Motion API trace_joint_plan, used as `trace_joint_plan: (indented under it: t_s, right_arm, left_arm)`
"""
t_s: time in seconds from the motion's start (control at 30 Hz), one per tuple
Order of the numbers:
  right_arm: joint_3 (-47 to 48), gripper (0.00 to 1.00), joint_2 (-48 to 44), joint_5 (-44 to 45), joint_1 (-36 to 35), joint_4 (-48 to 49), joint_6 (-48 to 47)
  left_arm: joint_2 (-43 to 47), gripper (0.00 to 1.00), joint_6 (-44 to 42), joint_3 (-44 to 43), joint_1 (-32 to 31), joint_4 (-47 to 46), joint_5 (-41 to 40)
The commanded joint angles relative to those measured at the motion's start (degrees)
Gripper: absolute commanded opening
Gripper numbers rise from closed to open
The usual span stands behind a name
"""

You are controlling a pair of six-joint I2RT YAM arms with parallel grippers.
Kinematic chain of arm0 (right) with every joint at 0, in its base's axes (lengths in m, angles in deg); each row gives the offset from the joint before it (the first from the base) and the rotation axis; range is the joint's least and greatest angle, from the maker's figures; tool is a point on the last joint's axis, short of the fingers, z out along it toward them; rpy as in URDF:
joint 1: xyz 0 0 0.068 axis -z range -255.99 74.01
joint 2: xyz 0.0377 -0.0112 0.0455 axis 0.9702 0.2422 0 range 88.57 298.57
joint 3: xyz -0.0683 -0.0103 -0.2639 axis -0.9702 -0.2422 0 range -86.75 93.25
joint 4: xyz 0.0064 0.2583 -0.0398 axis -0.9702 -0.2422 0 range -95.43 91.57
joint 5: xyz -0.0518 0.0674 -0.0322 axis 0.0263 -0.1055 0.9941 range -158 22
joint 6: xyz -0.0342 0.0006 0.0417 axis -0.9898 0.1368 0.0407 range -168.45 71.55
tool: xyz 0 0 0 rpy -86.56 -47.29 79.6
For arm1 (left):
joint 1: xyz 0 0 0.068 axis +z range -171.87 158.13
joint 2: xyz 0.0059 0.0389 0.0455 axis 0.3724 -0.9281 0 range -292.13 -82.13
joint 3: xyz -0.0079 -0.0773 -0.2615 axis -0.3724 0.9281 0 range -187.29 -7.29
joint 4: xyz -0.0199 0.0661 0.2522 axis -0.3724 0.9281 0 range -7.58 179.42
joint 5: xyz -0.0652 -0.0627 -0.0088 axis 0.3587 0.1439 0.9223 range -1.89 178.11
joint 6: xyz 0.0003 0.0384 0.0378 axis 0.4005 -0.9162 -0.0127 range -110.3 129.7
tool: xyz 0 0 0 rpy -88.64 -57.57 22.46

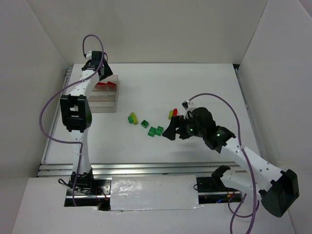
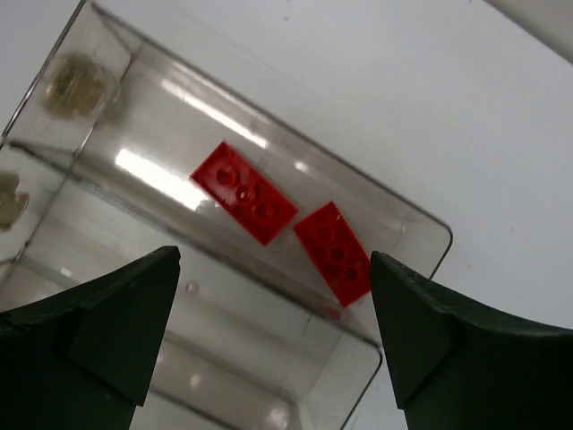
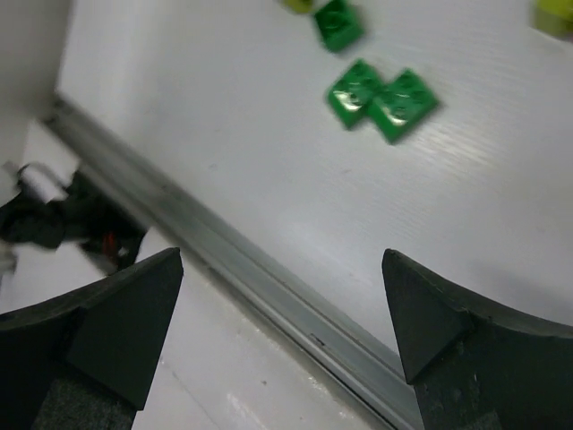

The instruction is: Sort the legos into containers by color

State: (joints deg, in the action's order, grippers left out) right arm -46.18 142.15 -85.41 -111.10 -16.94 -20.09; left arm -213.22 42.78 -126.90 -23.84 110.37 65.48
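Tray sits far-left on the table: three long clear compartments side by side, running left-right. Two red bricks lie in the farthest compartment, studs down and end to end. Their long axes run roughly along the compartment, with the right-hand one skewed a bit.

Left gripper is directly over that compartment. Its fingers are spread wide with nothing between them, and the reds lie below the gap, untouched.

Right gripper is well above the table at centre-right, also spread wide and holding nothing.

- Green pair: just left of the right gripper's tips, two bricks joined offset, studs up, long axis about left-right. Apart from the fingers.
- Single green brick: just left and slightly far of the pair.
- Yellow-green and green cluster: further left again.
- Yellow-and-red piece: just on the far side of the right gripper. Can't tell its orientation.
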Motion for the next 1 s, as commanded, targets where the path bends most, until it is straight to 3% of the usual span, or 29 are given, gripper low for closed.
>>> trace_joint_plan:
  t_s: [0.0, 0.1, 0.17, 0.23, 0.47, 0.7, 0.8, 0.83, 0.97]
  right_arm:
    - [5.5, 1.00, 4.6, 20.9, -0.2, -4.1, 7.0]
    - [10.4, 1.00, 12.6, 29.4, 1.2, -7.1, 9.1]
    - [13.4, 1.00, 20.2, 30.2, 1.8, -8.0, 8.4]
    - [18.2, 1.00, 27.3, 29.5, 3.4, -9.2, 7.5]
    - [33.1, 0.99, 46.6, 30.7, 5.6, -12.6, 2.2]
    - [39.1, 0.94, 57.8, 28.4, 8.0, -12.3, -0.4]
    - [41.2, 0.85, 60.6, 28.2, 8.4, -13.5, -1.6]
    - [41.3, 0.71, 60.9, 28.1, 8.4, -13.6, -1.8]
    - [37.1, 0.42, 58.6, 25.2, 8.3, -9.5, -2.7]
  left_arm:
    - [12.1, 1.00, 5.6, 5.1, -1.8, 4.0, 0.7]
    - [26.5, 1.00, 7.4, 20.0, -5.0, 0.5, 2.9]
    - [37.1, 1.00, 8.2, 30.4, -7.8, -1.8, 3.2]
    - [44.3, 0.99, 7.5, 35.0, -13.4, -3.3, 2.8]
    - [56.9, 1.00, 5.7, 50.9, -28.4, -1.5, 3.4]
    - [67.7, 0.99, 5.1, 60.9, -31.8, 0.8, 6.8]
    - [70.0, 1.00, 5.4, 64.3, -31.9, 0.5, 7.8]
    - [70.7, 1.00, 5.6, 65.1, -31.9, 1.0, 7.8]
    - [71.2, 0.99, 6.6, 66.7, -31.9, -0.3, 8.3]
